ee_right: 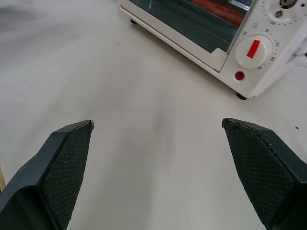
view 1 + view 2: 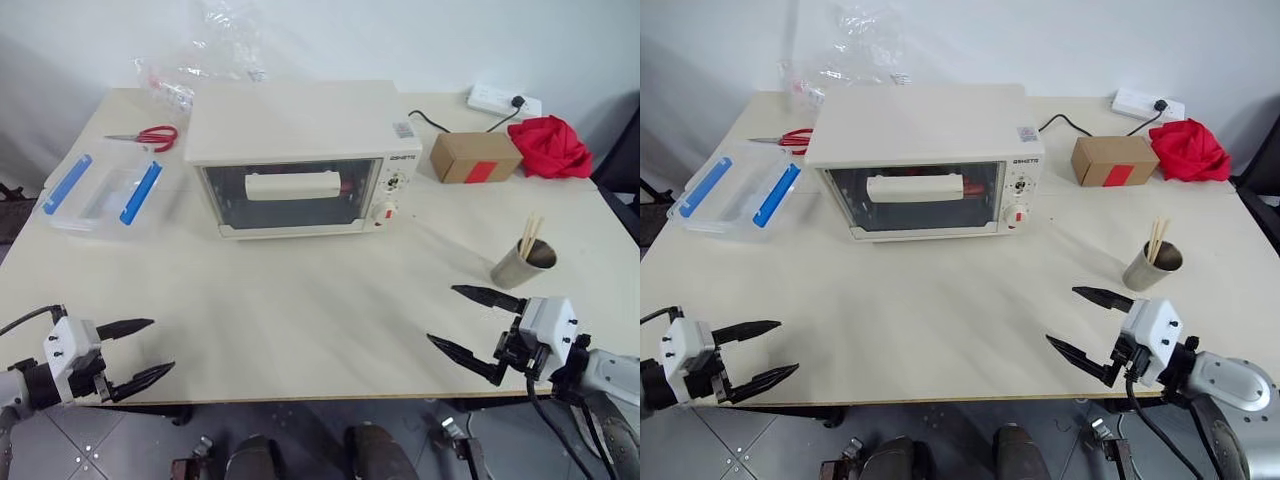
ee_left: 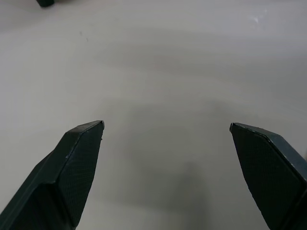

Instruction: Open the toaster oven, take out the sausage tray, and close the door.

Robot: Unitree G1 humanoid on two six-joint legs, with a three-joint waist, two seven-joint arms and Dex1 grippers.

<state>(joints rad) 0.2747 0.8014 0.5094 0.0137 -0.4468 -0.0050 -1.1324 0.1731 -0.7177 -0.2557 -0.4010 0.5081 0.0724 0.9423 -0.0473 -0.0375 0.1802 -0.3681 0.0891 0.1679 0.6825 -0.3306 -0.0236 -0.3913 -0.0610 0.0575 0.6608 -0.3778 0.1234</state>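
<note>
Nothing has been opened yet: the door of the toaster oven is shut, and something red behind the glass is taken, perhaps, for the sausage tray. Both pincers, left gripper and right gripper, are held spread wide and empty. The oven is placed well ahead of them, between the two. Next, the handle must be reached and pulled down.

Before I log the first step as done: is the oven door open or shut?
Shut. The door stands upright, flush with the toaster oven front, its handle across the glass.
</note>
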